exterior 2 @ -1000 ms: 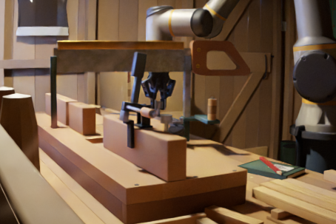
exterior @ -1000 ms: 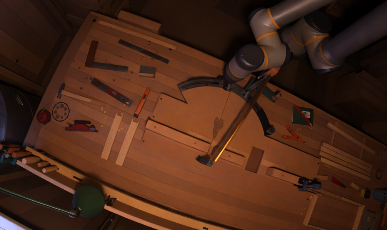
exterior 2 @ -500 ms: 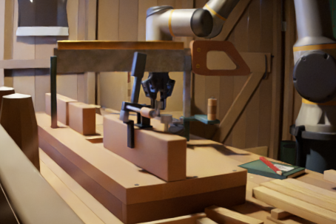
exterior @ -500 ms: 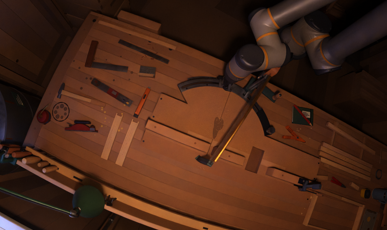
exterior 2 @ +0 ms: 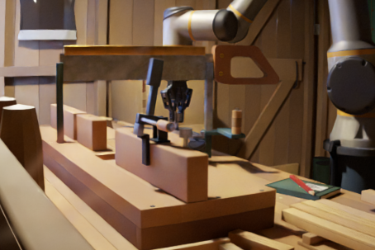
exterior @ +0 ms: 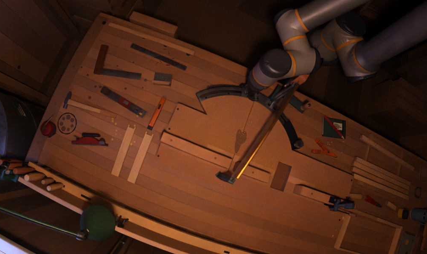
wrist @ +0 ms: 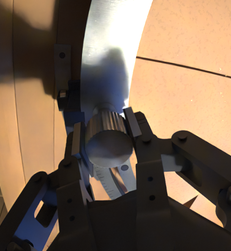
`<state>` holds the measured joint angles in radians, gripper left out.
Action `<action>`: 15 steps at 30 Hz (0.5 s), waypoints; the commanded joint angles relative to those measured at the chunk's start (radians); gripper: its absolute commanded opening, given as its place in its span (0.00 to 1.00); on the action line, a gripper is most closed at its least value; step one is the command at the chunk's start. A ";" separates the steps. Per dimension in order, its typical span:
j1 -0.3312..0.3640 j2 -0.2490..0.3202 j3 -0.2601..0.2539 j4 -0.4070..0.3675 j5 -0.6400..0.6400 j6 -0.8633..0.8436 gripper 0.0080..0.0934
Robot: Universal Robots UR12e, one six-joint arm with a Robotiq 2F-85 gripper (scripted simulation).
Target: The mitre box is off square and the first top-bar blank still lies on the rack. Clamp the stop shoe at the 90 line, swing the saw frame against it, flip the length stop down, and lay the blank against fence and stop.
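Observation:
My gripper [wrist: 106,132] [exterior 2: 177,114] reaches down over the curved metal arc [exterior: 227,91] at the far side of the mitre box. A knurled steel knob [wrist: 108,140] of the stop shoe [wrist: 72,98] sits on that arc, beside a graduated scale [wrist: 104,180]. The saw frame [exterior: 261,132] runs at a slant from the arc to the wooden fence [exterior: 208,156], to the right of the shoe. The length stop [exterior 2: 153,79] stands upright above the fence block [exterior 2: 161,163]. The bar blanks [exterior: 381,177] lie stacked on the rack at the right. My gripper is closed on the knurled knob.
A green notebook with a red pencil [exterior: 333,127] lies right of the arc, near orange-handled pliers [exterior: 324,148]. Hand tools, a hammer [exterior: 85,105] and two notched strips [exterior: 131,153] cover the left of the bench. A green lamp [exterior: 96,221] hangs over the near edge.

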<state>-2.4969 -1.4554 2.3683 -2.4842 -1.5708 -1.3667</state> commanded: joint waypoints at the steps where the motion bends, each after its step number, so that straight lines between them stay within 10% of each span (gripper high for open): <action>1: 0.000 -0.001 -0.001 0.000 0.000 -0.020 0.00; 15: 0.000 -0.001 -0.001 0.000 0.000 -0.375 0.00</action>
<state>-2.4970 -1.4555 2.3683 -2.4842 -1.5705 -1.7447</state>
